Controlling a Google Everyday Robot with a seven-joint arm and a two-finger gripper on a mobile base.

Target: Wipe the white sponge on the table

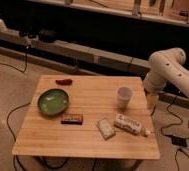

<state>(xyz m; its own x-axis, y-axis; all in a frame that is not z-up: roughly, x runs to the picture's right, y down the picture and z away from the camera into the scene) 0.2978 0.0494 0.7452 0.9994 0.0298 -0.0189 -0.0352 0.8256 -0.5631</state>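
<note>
The white sponge [105, 128] lies flat on the table [48, 140], right of centre near the front edge. It sits just left of a white labelled bottle. The white arm reaches in from the right, and its gripper [152, 102] hangs pointing down just off the table's right edge. The gripper is beside the white cup, behind and to the right of the sponge, and touches nothing that I can see.
A green bowl [53, 101] sits at the left, with a small red object [64, 81] behind it and a dark packet [72, 119] in front. A white cup [123, 96] and a lying white bottle [130, 124] stand at the right. Cables run across the floor.
</note>
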